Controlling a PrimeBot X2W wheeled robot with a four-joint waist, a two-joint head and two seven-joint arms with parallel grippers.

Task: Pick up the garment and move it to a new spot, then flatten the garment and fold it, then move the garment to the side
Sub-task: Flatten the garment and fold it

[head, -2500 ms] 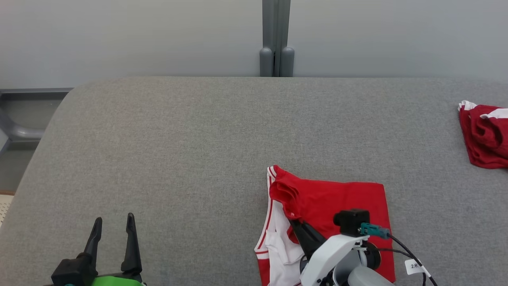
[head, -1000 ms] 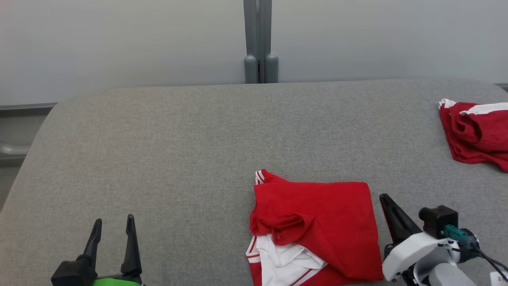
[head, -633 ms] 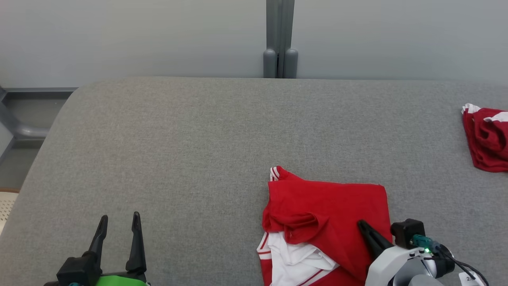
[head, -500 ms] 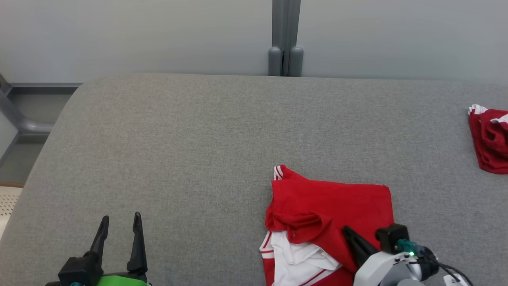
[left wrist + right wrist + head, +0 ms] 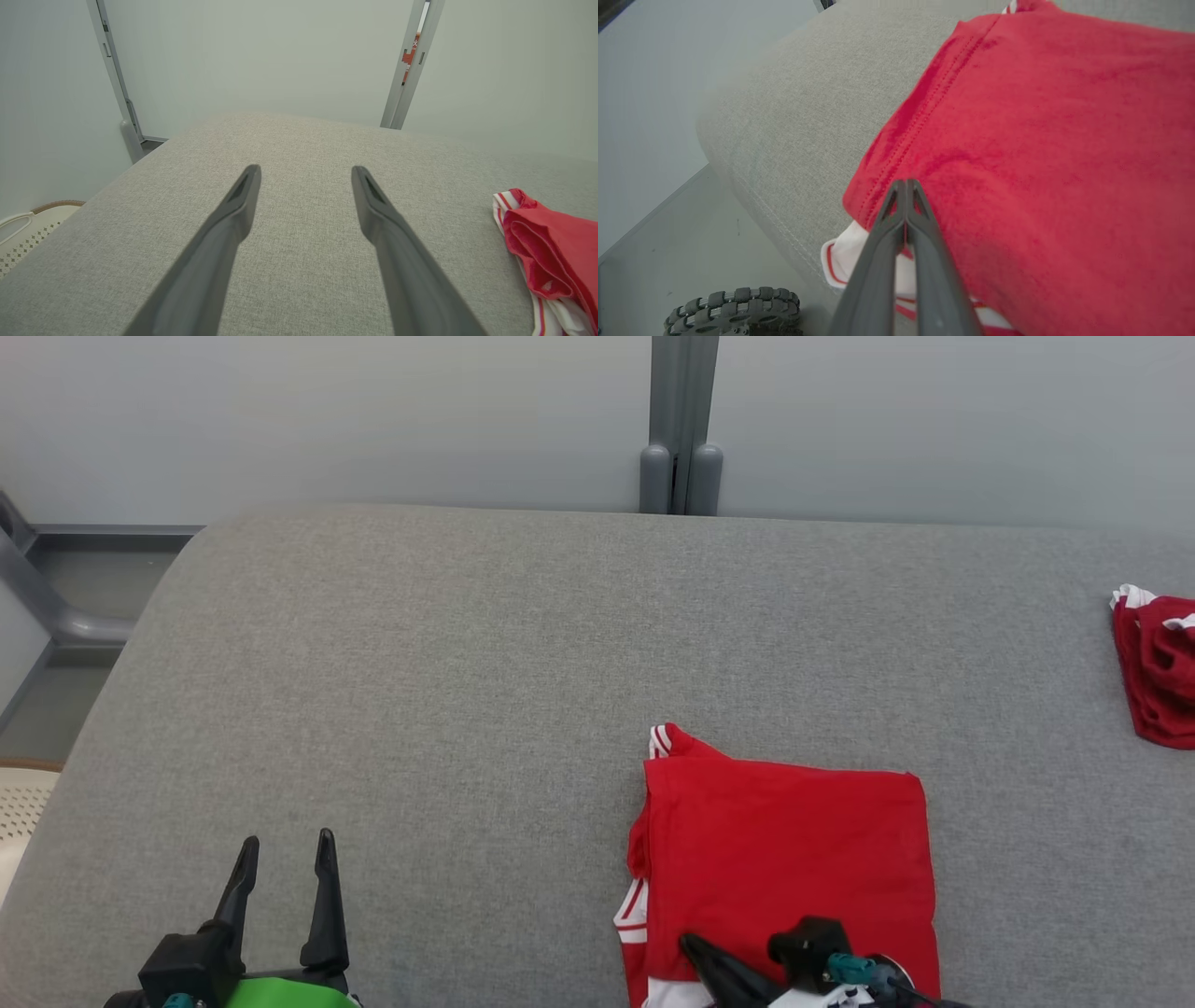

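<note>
The red shirt (image 5: 794,840) is lying flat at the near edge of the grey worktop (image 5: 467,663), the right hand (image 5: 906,183), shut tight on nothing, seemingly pressing its hem smooth, while the left hand (image 5: 286,837) is hovering wide open and empty over bare worktop.

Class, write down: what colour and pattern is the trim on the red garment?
The trim is white with red stripes; clearest in the left wrist view.
</note>
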